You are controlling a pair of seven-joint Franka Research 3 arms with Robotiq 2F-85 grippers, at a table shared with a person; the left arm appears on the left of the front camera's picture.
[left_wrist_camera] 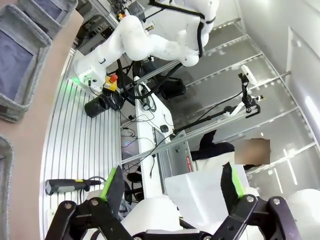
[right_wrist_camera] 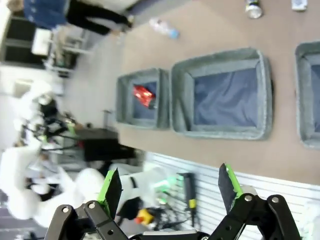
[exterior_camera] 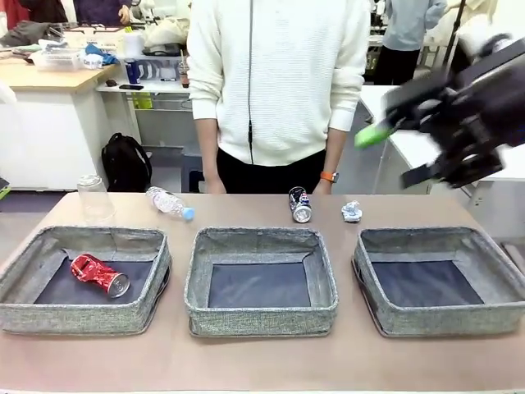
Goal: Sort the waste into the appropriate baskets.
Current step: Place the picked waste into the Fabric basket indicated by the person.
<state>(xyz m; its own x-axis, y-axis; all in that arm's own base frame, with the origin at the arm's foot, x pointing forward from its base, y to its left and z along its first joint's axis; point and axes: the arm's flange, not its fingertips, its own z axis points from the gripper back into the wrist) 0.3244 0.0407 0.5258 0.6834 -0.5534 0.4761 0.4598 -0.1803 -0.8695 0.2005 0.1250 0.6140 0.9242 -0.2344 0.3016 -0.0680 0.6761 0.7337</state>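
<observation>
Left fingers (left_wrist_camera: 112, 189), right fingers (right_wrist_camera: 110, 189) open, empty. Risk of knocking dark blue-silver can (exterior_camera: 300, 204) rolling into nearby crumpled white paper ball (exterior_camera: 351, 212) on far desk (exterior_camera: 246, 361).

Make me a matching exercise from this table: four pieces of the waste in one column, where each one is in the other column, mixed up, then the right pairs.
Column 1
1. crushed red can
2. clear plastic cup
3. dark blue-silver can
4. crumpled white paper ball

Column 2
A. on the table, by the far left corner of the right basket
B. inside the left basket
C. lying on the table beyond the middle basket
D. standing on the table beyond the left basket

Pairs: 1-B, 2-D, 3-C, 4-A
</observation>
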